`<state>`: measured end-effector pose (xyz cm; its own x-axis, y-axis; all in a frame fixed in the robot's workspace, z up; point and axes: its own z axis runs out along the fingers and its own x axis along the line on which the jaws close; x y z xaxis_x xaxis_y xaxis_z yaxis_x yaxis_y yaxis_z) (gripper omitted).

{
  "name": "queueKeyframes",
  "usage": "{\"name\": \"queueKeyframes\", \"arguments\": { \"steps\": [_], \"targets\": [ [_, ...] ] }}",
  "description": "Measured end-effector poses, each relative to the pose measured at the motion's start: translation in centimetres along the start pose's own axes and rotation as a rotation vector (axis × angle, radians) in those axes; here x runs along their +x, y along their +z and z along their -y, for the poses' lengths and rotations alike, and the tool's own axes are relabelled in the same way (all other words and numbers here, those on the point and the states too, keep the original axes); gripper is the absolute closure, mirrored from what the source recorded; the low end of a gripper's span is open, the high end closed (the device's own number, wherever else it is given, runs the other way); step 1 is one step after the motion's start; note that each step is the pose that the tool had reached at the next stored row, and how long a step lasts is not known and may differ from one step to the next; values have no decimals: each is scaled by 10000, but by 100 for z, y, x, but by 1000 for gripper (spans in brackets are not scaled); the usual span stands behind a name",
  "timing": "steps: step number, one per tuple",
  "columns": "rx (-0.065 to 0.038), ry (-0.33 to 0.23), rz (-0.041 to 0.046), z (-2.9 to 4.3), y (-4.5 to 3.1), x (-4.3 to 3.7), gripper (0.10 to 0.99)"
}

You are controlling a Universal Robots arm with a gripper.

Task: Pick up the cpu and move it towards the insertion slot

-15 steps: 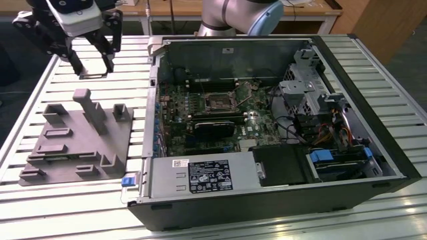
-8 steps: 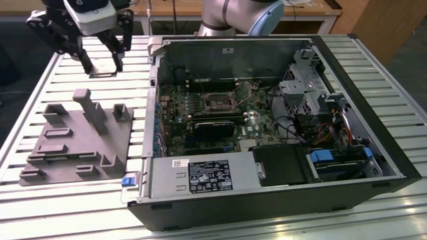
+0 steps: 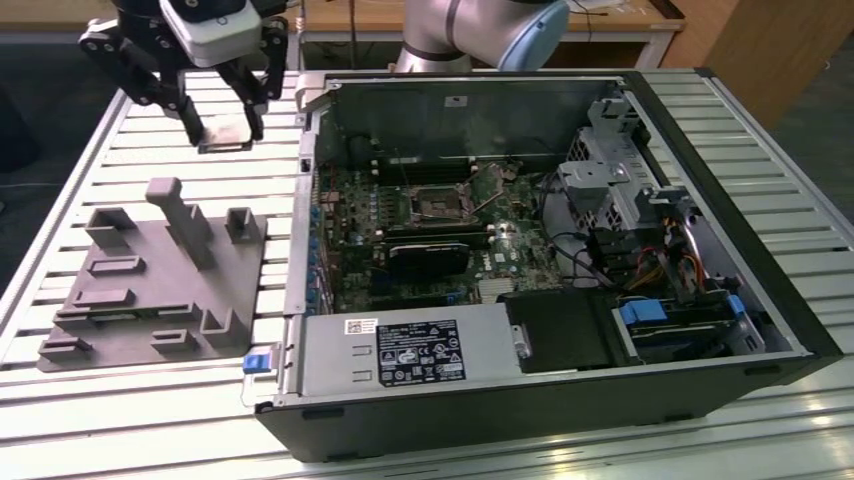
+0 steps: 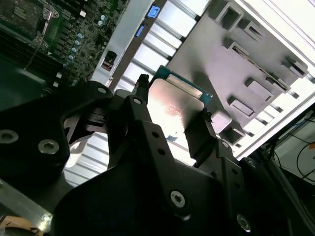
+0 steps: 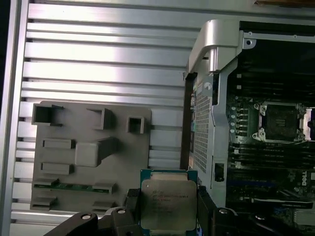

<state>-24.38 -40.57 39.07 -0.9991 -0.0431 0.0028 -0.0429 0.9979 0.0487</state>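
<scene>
We see the cpu (image 5: 169, 205), a flat square chip with a brushed silver lid on a green board edge, pinched between the black metal jaws of the gripper (image 5: 165, 209) and held in the air above the ribbed aluminium table (image 3: 120, 150). Below it lies the matte grey plastic fixture plate (image 5: 91, 152) with its upright blocks. The insertion slot (image 3: 437, 200), a dark square socket in a thin silver bracket, sits well apart inside the open computer case (image 3: 694, 130), whose raised side wall stands between the two.
</scene>
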Motion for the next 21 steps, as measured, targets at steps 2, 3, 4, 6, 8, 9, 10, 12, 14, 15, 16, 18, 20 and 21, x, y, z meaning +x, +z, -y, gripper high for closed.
{"name": "queueKeyframes", "arguments": {
  "steps": [2, 3, 4, 6, 8, 9, 10, 12, 14, 15, 16, 18, 20, 21],
  "targets": [
    [0, -1, 0, -3, 0, -42, 541],
    [-1, 0, 1, -4, 1, -62, 541],
    [0, -1, 1, -5, 0, -83, 541],
    [-1, -1, 0, -6, 0, -129, 541],
    [0, -1, 0, -8, 0, -177, 541],
    [0, -1, 0, -10, 0, -201, 541],
    [0, -1, 0, -11, 0, -222, 541],
    [0, -3, 0, -12, 0, -269, 541],
    [-1, -2, 0, -12, 0, -315, 541],
    [0, -2, 0, -12, 0, -333, 541],
    [-1, -2, 0, -13, 0, -350, 541],
    [0, -2, 0, -16, 0, -377, 541],
    [0, -3, 0, -17, 0, -406, 541],
    [0, -4, -1, -16, 0, -423, 541]
  ]
}}
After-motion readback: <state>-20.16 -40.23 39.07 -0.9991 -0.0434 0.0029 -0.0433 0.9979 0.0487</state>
